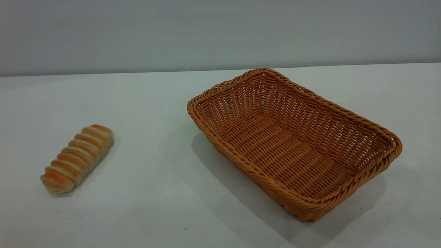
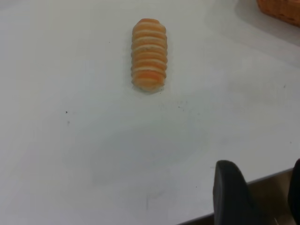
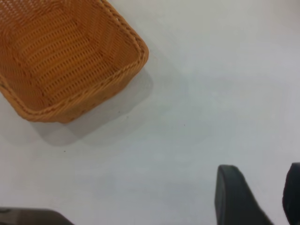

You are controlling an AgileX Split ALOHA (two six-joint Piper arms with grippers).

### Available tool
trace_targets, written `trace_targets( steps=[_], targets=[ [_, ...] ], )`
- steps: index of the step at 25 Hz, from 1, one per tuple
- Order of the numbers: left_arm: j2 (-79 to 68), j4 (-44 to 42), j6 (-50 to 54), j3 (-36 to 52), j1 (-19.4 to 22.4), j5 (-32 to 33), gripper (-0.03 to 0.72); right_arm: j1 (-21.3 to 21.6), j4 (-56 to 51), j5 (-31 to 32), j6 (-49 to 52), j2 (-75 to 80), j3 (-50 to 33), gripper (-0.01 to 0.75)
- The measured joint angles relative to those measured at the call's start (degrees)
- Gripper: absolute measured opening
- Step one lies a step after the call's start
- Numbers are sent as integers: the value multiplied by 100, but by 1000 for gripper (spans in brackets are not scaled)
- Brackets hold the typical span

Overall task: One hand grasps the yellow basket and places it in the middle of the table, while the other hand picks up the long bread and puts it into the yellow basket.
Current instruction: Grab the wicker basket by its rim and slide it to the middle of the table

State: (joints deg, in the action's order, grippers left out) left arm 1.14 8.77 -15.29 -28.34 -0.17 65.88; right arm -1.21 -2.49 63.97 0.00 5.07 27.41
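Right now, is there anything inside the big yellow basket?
No. The yellow basket shows only its own woven floor and sloping sides. The long bread lies apart on the table. The near wall's inner face is hidden.

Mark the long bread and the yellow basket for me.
long bread (image 1: 78, 158), exterior view, middle of its ridged top.
yellow basket (image 1: 241, 164), exterior view, near braided rim.

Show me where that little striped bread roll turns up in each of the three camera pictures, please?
Exterior view: the long bread lies at the left on the table, well apart from the yellow basket.
Left wrist view: it sits in the upper middle, beyond the left pincer.
Right wrist view: not in it.
Shared landmark: the basket, whose corner shows in the left wrist view and which fills the right wrist view's upper left.
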Motion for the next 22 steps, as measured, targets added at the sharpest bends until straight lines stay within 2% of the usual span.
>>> trace_targets(
  steps=[11,16,22],
  targets=[
    [0,83,31,0,-23,0,365,0,-13,0,0,0,0,238],
    [0,51,512,0,-40,-5,365,0,-30,0,0,0,0,238],
    [0,-20,623,0,-40,-23,365,0,-30,0,0,0,0,238]
  ],
)
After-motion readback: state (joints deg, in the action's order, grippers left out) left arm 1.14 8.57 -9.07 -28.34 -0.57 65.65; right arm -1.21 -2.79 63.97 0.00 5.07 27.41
